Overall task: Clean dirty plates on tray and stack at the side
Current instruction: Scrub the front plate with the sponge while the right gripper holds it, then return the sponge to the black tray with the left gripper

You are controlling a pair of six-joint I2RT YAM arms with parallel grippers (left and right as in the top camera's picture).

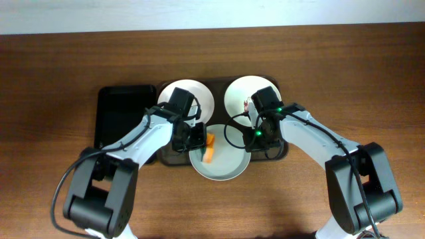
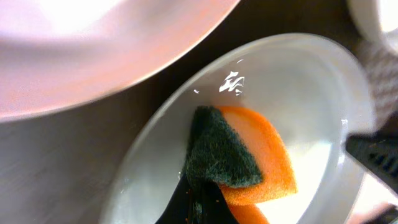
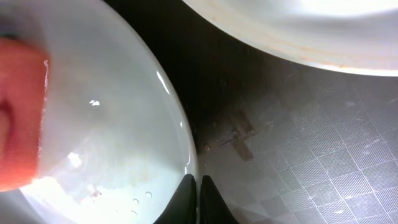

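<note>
Left claw (image 2: pixel 198 194) clenched on sponge (image 2: pixel 261 155), inside front plate (image 2: pixel 298 81); right claw (image 3: pixel 193 199) pinching same plate's rim.

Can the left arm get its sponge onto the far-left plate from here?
Probably yes: that far-left plate lies just behind the left gripper, which is shut on the sponge; nothing stands between them.

Claw (image 3: pixel 197 182) grips rim of white plate (image 3: pixel 112 137) — orange sponge (image 3: pixel 18 112) inside, tray (image 3: pixel 298 155) beneath

Three white plates (image 1: pixel 199 93) on brown tray (image 1: pixel 219 85)
</note>
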